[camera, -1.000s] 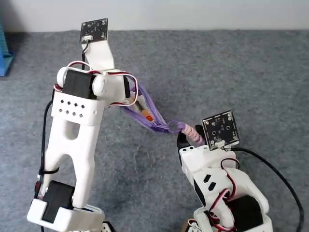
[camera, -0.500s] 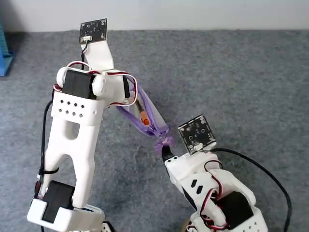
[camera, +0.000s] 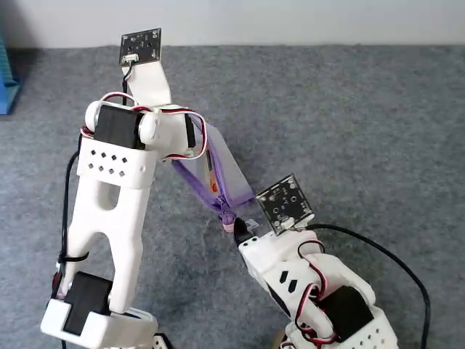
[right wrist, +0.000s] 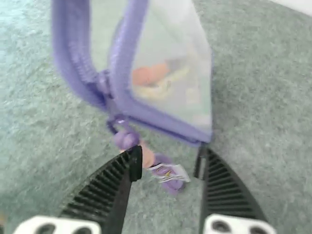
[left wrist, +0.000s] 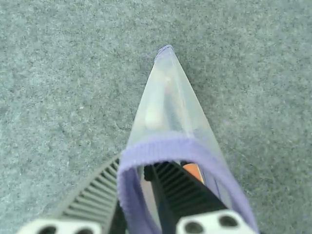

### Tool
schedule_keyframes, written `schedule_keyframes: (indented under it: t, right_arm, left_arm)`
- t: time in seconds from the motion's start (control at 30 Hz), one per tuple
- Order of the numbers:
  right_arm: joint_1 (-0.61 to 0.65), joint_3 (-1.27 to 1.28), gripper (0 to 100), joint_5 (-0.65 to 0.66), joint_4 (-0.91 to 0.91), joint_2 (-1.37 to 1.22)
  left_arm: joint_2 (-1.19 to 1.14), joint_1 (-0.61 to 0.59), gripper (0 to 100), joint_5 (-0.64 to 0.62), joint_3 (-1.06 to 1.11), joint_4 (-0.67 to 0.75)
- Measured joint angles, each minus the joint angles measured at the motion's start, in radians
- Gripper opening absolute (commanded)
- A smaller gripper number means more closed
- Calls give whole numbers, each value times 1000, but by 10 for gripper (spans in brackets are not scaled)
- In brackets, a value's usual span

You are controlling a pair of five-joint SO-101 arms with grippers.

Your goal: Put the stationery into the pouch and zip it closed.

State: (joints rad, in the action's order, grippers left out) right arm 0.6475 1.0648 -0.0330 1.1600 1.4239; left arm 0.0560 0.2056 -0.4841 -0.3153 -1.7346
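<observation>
Right wrist view has the zipper pull [right wrist: 146,157] between parted right jaws; left jaws clamp the pouch [left wrist: 168,112] rim.

Soft, bright, even light falls over my grey table [camera: 378,116]; shadows under my arms [camera: 109,218] are faint, and light passes through the pouch [left wrist: 168,107].

Can't identify the stationery through the pouch [right wrist: 165,73] wall in right wrist view: just a blurry orange item [right wrist: 148,75]. Zipper pull [right wrist: 146,156] blurred too. In left wrist view, orange item mostly hidden behind a left gripper [left wrist: 132,165] finger, fingers cropped at edge. In high view, pouch's upper end tucked under left arm [camera: 120,167].
</observation>
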Motion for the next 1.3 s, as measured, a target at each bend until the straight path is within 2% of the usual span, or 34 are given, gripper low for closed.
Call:
schedule_keyframes:
  t: [0.17,0.23,0.53,0.8,1.1,1.3]
  right_arm:
    - [52,-6,216,-57,160,3]
    - [74,-6,216,-77,169,9]
    - [109,133,214,-83,-84,-15]
    - [107,167,57,-83,-187,-15]
    - [110,219,145,-83,-244,-15]
    - [110,221,151,-83,-244,-15]
  left_arm:
    - [0,0,13,0,0,0]
    - [0,0,13,0,0,0]
    - [0,0,13,0,0,0]
    - [0,0,13,0,3,0]
    - [0,0,13,0,3,0]
    - [0,0,13,0,3,0]
